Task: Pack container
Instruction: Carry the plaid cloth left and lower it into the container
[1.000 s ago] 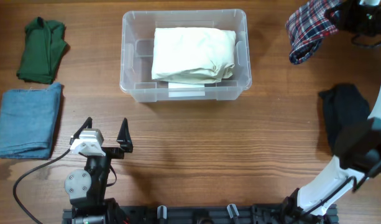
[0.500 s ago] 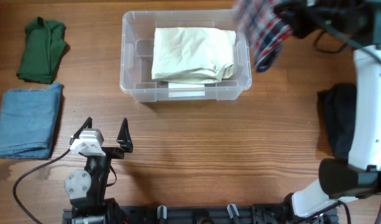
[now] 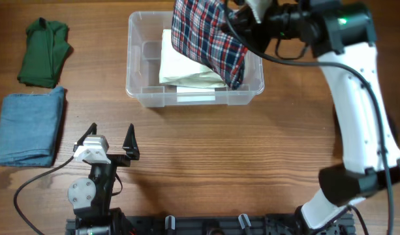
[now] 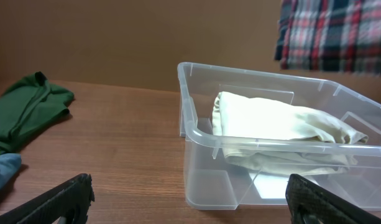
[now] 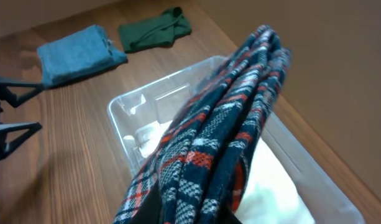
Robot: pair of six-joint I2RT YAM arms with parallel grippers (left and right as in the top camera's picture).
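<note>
The clear container [image 3: 136, 90] stands at the back middle of the table with a folded cream garment [image 3: 186, 68] inside. A red-and-navy plaid garment [image 3: 207, 40] hangs above the container's right half, and my right gripper [image 3: 242, 18] is shut on its top edge. In the right wrist view the plaid cloth [image 5: 221, 143] drapes over the fingers and hides them, with the container [image 5: 123, 127] below. My left gripper [image 3: 111, 140] stands open near the front edge, well short of the container [image 4: 196, 134], with nothing between its fingers [image 4: 59, 199].
A folded green garment [image 3: 44, 52] lies at the back left. In front of it lies a folded blue garment [image 3: 30, 124]. The right arm [image 3: 356, 98] arcs over the table's right side. Bare wood separates the left gripper from the container.
The right arm has swung left from the back right corner, carrying the plaid garment to above the container. The left arm has not moved.
</note>
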